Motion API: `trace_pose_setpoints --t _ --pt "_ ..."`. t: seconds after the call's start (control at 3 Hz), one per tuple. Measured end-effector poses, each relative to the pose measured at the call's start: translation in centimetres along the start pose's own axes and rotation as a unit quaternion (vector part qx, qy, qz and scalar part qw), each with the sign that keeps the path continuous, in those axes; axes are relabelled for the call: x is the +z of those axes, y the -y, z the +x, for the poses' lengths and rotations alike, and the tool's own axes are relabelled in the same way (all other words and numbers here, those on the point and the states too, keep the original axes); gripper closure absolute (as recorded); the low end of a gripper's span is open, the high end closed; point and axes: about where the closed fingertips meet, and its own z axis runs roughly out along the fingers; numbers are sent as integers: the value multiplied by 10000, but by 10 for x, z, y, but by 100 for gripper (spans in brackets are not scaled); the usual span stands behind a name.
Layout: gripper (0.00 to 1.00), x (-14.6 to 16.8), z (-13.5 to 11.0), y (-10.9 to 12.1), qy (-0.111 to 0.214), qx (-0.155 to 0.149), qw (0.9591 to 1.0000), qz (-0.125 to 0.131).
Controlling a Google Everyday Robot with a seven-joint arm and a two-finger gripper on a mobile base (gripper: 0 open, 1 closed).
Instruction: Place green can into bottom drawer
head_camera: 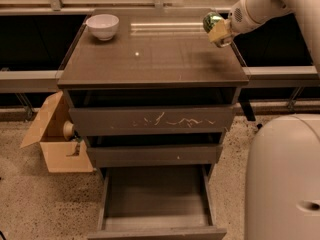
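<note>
The green can (212,20) is held in my gripper (218,32), tilted, a little above the right rear corner of the cabinet top (150,54). The gripper's tan fingers (220,34) are shut around the can, with its shiny green side showing at the upper left of them. The bottom drawer (155,196) is pulled out wide at the foot of the cabinet, its grey inside showing with nothing in it. It lies well below and to the left of the gripper.
A white bowl (103,26) stands at the top's left rear corner. The scratched top drawer (150,120) and the middle drawer (155,154) are slightly out. An open cardboard box (55,144) sits on the floor at left. My white base (285,179) fills the lower right.
</note>
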Motion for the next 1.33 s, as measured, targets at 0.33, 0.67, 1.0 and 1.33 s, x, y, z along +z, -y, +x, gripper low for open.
trace_pose_setpoints --t 0.33,0.67,1.0,1.33 --pt "100 -24 2 -32 338 -753 9946 -632" --pt "100 -23 3 -32 329 -732 9948 -628" --pt "100 -14 16 -40 113 -882 9923 -862" --pt "100 -18 41 -57 -31 -1138 9853 -1272"
